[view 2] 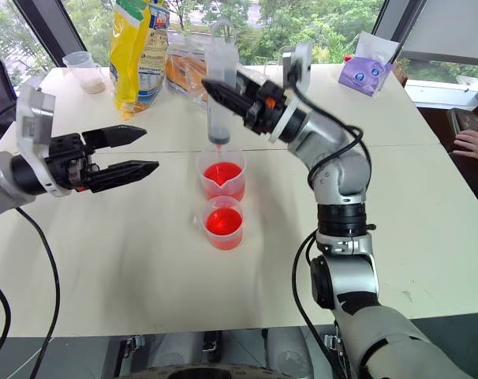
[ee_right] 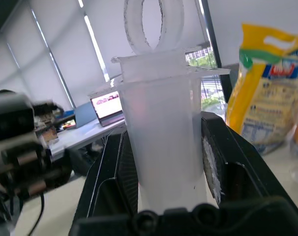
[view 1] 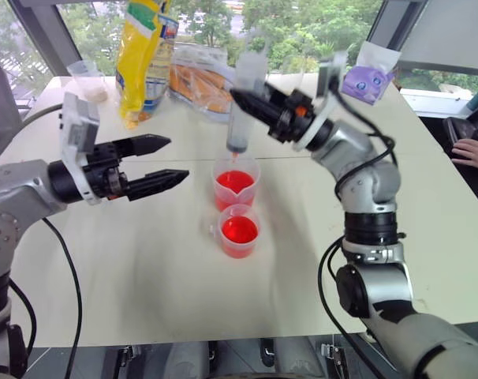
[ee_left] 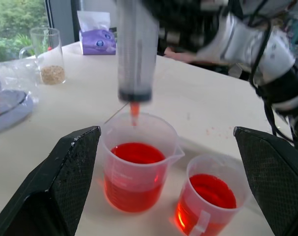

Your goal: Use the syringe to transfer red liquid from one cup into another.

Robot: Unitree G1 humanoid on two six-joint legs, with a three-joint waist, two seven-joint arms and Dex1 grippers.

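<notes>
a: standing at the robot's side of the table, nearest i see the shorter cup with its side tab, already holding red liquid. touching it just behind is the taller cup, also red inside. the right gripper is clenched round the syringe, held upright with its orange tip just above the taller cup's rim.

b: so it's the draw step? i'd guess the tip has to dip into the liquid next, then someone pulls the plunger. the left gripper hangs off to the side, jaws spread, holding nothing.

a: yeah. the left wrist view shows the barrel looks empty and the tip isn't in yet. the right wrist view shows the plunger ring on top and the fingers pinching the barrel. further back, a yellow bag and a purple pack.
</notes>
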